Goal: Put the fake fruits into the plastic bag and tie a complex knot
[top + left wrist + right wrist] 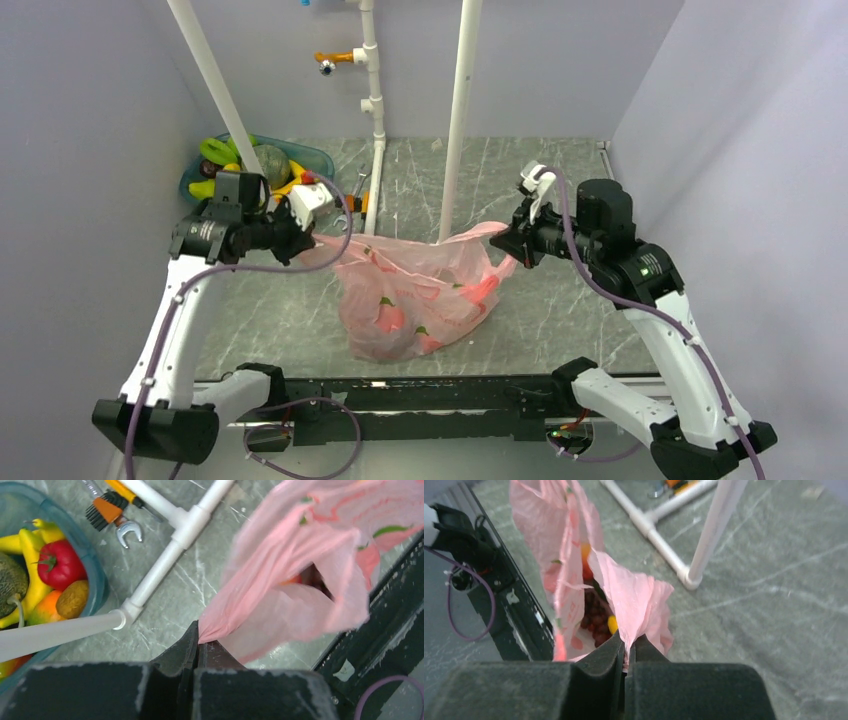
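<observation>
The pink plastic bag [415, 295] hangs stretched between my two grippers above the table's near middle. My left gripper [306, 243] is shut on the bag's left edge; the pinch shows in the left wrist view [199, 636] with the bag [300, 580] spreading away. My right gripper [505, 247] is shut on the bag's right edge, seen in the right wrist view [626, 647]. Through the bag's open mouth [574, 585] I see the dark purple grape bunch [595, 617] and a yellow piece [612, 624] inside. No knot shows.
A teal basin [300, 156] at the back left holds more fruits: yellow bananas [27, 560], a red one [60, 564], a brown one [73, 599]. A wrench [127, 530] and orange tool [107, 509] lie by the white pipe frame [375, 190].
</observation>
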`<action>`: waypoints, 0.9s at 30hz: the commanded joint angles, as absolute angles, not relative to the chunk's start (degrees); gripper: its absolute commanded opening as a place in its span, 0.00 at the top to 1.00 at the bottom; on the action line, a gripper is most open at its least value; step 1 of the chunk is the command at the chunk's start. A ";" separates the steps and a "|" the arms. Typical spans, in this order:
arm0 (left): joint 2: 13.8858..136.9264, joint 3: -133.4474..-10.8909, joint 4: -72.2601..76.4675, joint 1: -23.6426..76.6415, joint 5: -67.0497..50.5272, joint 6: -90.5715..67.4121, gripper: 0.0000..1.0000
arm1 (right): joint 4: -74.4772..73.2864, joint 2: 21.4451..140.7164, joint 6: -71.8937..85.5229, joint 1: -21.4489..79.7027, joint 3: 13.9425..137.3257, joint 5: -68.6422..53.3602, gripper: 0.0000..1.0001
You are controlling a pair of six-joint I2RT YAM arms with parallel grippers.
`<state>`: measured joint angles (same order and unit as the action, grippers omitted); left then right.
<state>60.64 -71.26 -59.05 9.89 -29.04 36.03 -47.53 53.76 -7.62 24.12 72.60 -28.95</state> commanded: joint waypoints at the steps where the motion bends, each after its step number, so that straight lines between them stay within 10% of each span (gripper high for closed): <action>1: 66.86 -79.71 -55.71 5.61 -33.80 33.24 1.00 | -32.98 50.11 -4.32 24.08 70.52 -33.10 1.00; 9: 75.52 -110.51 -63.42 5.71 -57.94 32.52 1.00 | -40.46 49.15 -7.61 24.09 78.68 -25.77 1.00; 19: 66.98 -81.05 -61.65 5.03 -51.94 45.93 1.00 | -41.18 50.61 -4.50 24.08 75.31 -25.92 1.00; 27: 68.52 -103.36 -68.61 3.57 -59.14 36.16 1.00 | -41.94 49.93 -3.44 24.04 83.88 -28.33 1.00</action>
<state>73.34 -90.85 -68.18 3.64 -52.69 41.98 -44.25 52.56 -5.63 24.12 77.10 -26.46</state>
